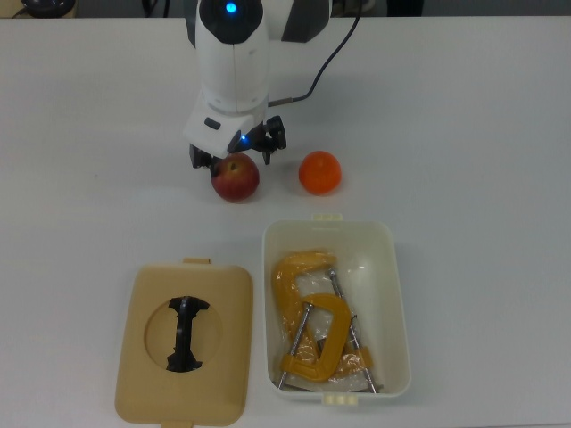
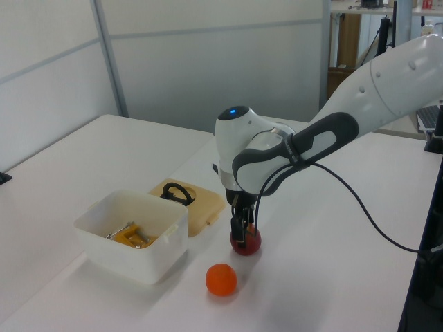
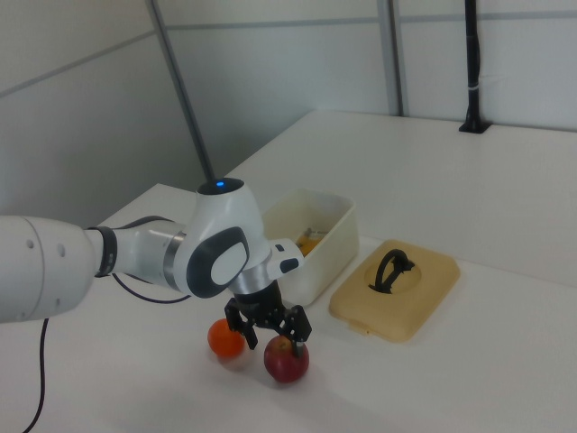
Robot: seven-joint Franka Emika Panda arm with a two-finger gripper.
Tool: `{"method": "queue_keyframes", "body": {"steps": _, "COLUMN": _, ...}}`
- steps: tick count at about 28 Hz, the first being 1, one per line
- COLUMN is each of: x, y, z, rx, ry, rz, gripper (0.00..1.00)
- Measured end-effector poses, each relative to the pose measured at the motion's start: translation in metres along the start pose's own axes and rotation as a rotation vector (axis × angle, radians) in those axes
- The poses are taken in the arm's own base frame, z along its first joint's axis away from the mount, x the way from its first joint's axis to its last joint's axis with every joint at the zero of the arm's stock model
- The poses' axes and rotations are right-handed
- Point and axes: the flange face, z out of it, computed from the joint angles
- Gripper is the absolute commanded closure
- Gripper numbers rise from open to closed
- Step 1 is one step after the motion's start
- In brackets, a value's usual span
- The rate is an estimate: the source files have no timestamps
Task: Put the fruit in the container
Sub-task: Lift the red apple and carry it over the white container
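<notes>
The red apple (image 1: 236,179) lies on the white table, with the smaller orange (image 1: 319,172) to the top view's right of it. My gripper (image 1: 234,158) is lowered over the apple, open, one finger on each side of it and not closed against it. In the left view the gripper (image 2: 242,232) hides the top of the apple (image 2: 248,244), and the orange (image 2: 221,279) sits nearer the camera. The right view shows the gripper (image 3: 272,333) straddling the apple (image 3: 287,360) beside the orange (image 3: 224,338). The cream-white container (image 1: 397,294) stands just below the fruit in the top view.
Yellow-orange C-clamps (image 1: 308,325) lie inside the container. A flat tan lid (image 1: 143,348) with a black handle rests on the table at the top view's left of the container. The arm's cable (image 2: 360,214) trails across the table in the left view.
</notes>
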Motion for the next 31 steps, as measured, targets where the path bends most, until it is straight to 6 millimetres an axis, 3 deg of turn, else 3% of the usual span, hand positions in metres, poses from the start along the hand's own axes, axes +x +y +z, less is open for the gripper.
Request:
{"method": "queue_keyframes", "body": {"steps": 1, "x": 0.001, "y": 0.000, "z": 0.003, "rx": -0.002, "ry": -0.001, "rz": -0.003, "gripper": 0.02}}
{"method": "queue_keyframes", "body": {"steps": 2, "x": 0.002, "y": -0.001, "z": 0.006, "rx": -0.005, "ry": -0.005, "rz": -0.008, "gripper": 0.12}}
{"method": "queue_keyframes", "body": {"steps": 3, "x": 0.002, "y": -0.001, "z": 0.008, "rx": -0.010, "ry": -0.009, "rz": -0.014, "gripper": 0.26}}
{"method": "queue_keyframes", "body": {"steps": 4, "x": 0.003, "y": -0.001, "z": 0.010, "rx": -0.016, "ry": -0.012, "rz": -0.019, "gripper": 0.54}}
{"method": "queue_keyframes", "body": {"steps": 9, "x": 0.005, "y": 0.000, "z": 0.012, "rx": -0.035, "ry": -0.018, "rz": -0.037, "gripper": 1.00}}
{"method": "queue_keyframes", "body": {"steps": 14, "x": 0.008, "y": 0.002, "z": 0.007, "rx": -0.040, "ry": -0.006, "rz": -0.035, "gripper": 1.00}}
{"method": "queue_keyframes", "body": {"steps": 18, "x": 0.016, "y": 0.008, "z": -0.012, "rx": -0.049, "ry": 0.032, "rz": -0.022, "gripper": 1.00}}
{"method": "queue_keyframes", "body": {"steps": 26, "x": 0.041, "y": 0.036, "z": -0.094, "rx": -0.043, "ry": 0.183, "rz": 0.051, "gripper": 1.00}}
{"method": "queue_keyframes", "body": {"steps": 31, "x": 0.051, "y": 0.044, "z": -0.136, "rx": -0.037, "ry": 0.269, "rz": 0.077, "gripper": 0.99}}
